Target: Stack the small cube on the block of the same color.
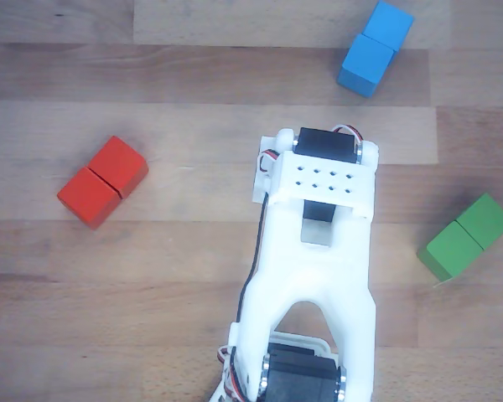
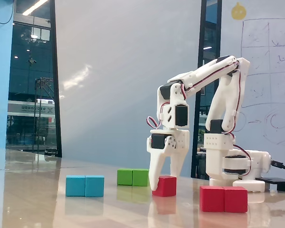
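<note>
In the fixed view the small red cube [image 2: 165, 185] rests on the table between my gripper's [image 2: 163, 183] two white fingers. The left finger [image 2: 154, 173] touches its left side and the right finger goes down behind it. The jaws stand about one cube apart and look closed on it. The red block [image 2: 223, 198], two cubes with a seam, lies on the table to the right and nearer the camera. In the other view the red block [image 1: 103, 182] lies left of the arm [image 1: 318, 243], which hides both the cube and the gripper.
A blue double block [image 2: 85, 185] [image 1: 375, 48] lies to the left in the fixed view. A green double block [image 2: 133, 177] [image 1: 467, 237] lies behind the cube. The arm's base [image 2: 235, 166] stands at the right.
</note>
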Controlling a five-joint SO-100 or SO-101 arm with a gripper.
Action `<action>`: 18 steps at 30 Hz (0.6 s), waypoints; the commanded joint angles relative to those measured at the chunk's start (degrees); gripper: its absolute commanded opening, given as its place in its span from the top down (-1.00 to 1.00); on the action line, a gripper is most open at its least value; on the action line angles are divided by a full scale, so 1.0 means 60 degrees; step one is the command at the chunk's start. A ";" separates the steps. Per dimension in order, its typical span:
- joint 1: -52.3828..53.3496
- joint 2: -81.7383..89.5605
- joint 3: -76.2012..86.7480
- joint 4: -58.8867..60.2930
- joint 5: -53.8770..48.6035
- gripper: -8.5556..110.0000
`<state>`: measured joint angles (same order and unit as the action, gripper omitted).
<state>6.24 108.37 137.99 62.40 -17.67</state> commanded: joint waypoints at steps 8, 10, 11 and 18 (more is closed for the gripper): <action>0.0073 0.0483 -0.0132 -0.0117 -0.0088 0.68; 0.0073 0.0542 -0.0132 -0.0117 -0.0044 0.69; 0.0073 0.0557 -0.0132 -0.0117 -0.0029 0.69; 0.0088 0.0835 -0.0176 -0.0117 -0.0103 0.68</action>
<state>6.24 108.37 137.99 62.40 -17.67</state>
